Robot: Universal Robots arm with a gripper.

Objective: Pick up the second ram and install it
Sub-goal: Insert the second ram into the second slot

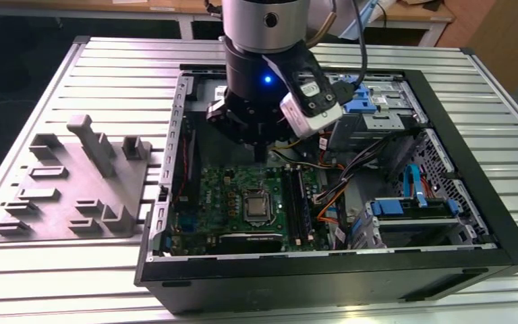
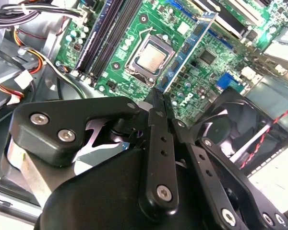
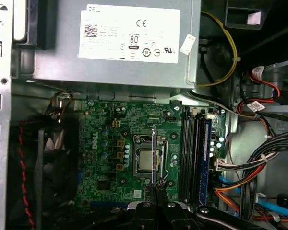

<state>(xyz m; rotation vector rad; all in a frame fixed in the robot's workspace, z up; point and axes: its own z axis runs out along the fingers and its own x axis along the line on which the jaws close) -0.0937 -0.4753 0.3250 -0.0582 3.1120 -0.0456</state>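
Note:
My gripper (image 2: 158, 94) is shut on the second ram (image 2: 187, 48), a slim dark stick with a blue label that juts out from the fingertips. In the first wrist view the second ram (image 3: 154, 152) shows edge-on as a thin line over the CPU socket (image 3: 146, 163), held by the gripper (image 3: 157, 186) above the green motherboard (image 3: 103, 143). In the exterior view the gripper (image 1: 257, 150) hangs inside the open computer case, above the motherboard (image 1: 218, 196). The long black memory slots (image 3: 191, 153) lie beside the socket, apart from the stick; another stick (image 3: 205, 158) seems to sit in the outermost slot.
A grey moulded tray (image 1: 70, 182) lies on the slatted table at the exterior view's left. Inside the case are the power supply (image 3: 115, 38), a black fan (image 2: 230, 127), bundled cables (image 1: 331, 196) and a blue-tabbed drive cage (image 1: 412, 209).

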